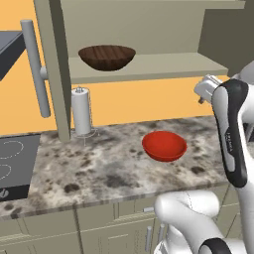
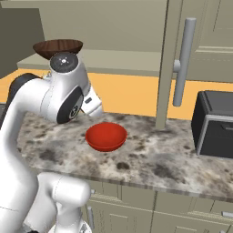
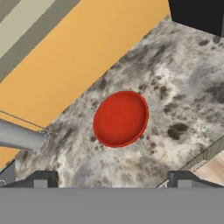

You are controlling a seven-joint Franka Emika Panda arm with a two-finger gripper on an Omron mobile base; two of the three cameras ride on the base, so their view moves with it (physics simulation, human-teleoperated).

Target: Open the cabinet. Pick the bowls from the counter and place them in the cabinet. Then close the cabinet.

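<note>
The cabinet [image 1: 149, 67] stands open, and the dark brown wood-grain bowl [image 1: 106, 57] [image 2: 58, 47] rests on its inner shelf. On the speckled counter [image 1: 99, 168], the glossy red bowl [image 1: 164, 145] [image 2: 106, 136] [image 3: 120, 118] sits upright with nothing in it. My gripper [image 3: 112, 180] hovers above the counter and looks down on the red bowl. Its two dark fingertips [image 3: 41, 179] stand wide apart, open, with nothing between them. The hand [image 1: 207, 89] [image 2: 91, 104] is up and slightly to the side of the red bowl, not touching it.
A paper towel holder [image 1: 81, 111] [image 3: 22, 136] stands on the counter under the cabinet's left side. The open left door with its long bar handle [image 1: 34, 67] juts out; the right door's handle [image 2: 183, 61] too. A black stovetop [image 1: 15, 163] lies left, a dark appliance [image 2: 214, 123] right.
</note>
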